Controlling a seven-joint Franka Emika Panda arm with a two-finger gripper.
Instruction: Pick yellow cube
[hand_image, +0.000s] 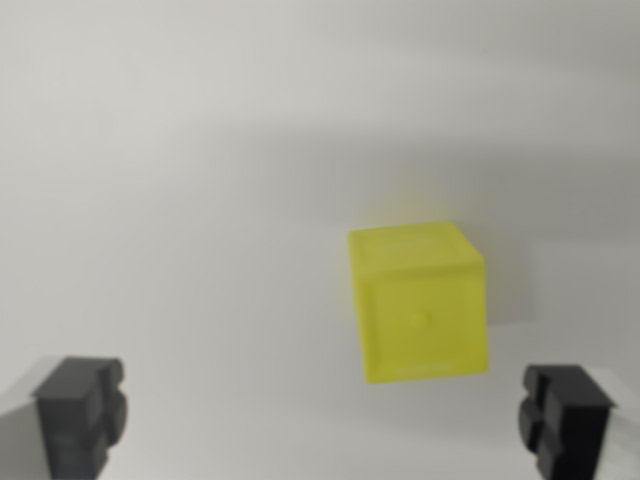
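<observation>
A yellow cube (420, 302) rests on a plain white surface (180, 200), a little to the wrist view's right of centre. My gripper (322, 420) is open, its two dark fingertips (80, 412) showing at the bottom corners of the view. The cube lies between the fingers' lines but farther out, closer to the finger on the wrist view's right. Nothing is held between the fingers. The picture is slightly blurred.
A soft shadow band crosses the white surface behind the cube. Nothing else shows.
</observation>
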